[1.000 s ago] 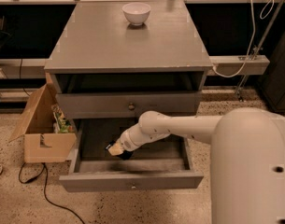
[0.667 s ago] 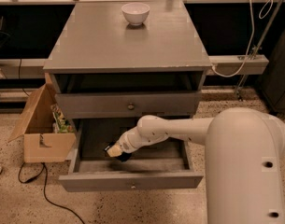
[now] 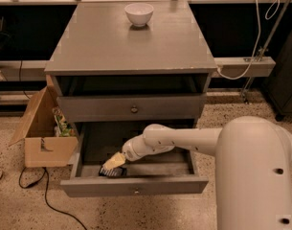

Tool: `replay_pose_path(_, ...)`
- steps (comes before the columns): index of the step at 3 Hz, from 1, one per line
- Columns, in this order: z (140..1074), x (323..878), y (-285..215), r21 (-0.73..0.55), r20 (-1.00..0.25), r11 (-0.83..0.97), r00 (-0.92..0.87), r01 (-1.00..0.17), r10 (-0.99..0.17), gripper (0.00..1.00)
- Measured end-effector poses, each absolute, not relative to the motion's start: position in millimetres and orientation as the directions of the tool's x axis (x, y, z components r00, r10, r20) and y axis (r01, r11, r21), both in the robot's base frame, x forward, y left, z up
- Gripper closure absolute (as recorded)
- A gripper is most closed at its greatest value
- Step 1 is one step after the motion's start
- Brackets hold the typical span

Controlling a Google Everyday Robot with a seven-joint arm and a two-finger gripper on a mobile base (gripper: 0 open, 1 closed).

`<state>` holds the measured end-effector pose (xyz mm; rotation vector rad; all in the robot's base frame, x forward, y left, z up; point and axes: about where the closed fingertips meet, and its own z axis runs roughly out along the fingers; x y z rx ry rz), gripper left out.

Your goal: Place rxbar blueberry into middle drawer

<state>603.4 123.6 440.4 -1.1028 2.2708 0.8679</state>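
The middle drawer stands pulled open, with a grey inside and a small pale knob on its front. My gripper reaches down into its front left part on the end of the white arm. The rxbar blueberry, a small dark shiny bar, is right under the gripper's tip, on the drawer floor near the front wall. The gripper is open and no longer holds the bar.
A white bowl stands at the back of the grey cabinet top. The shut drawer front above has a darker knob. An open cardboard box stands on the floor to the left, with a black cable beside it.
The gripper has moved a little lower and toward the drawer's front, with the dark bar under it on the drawer floor.
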Motion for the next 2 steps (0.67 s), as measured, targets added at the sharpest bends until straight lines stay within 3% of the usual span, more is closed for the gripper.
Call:
replay_pose_path(1, 465.2, 591.6, 91.2, 0.327, -0.666, 0.498, -0.570, -0.803, -0.481, 0.00)
replay_pose_path(2, 516.2, 570.1, 13.0, 0.309, -0.703, 0.558, -0.580, -0.770, -0.412, 0.00)
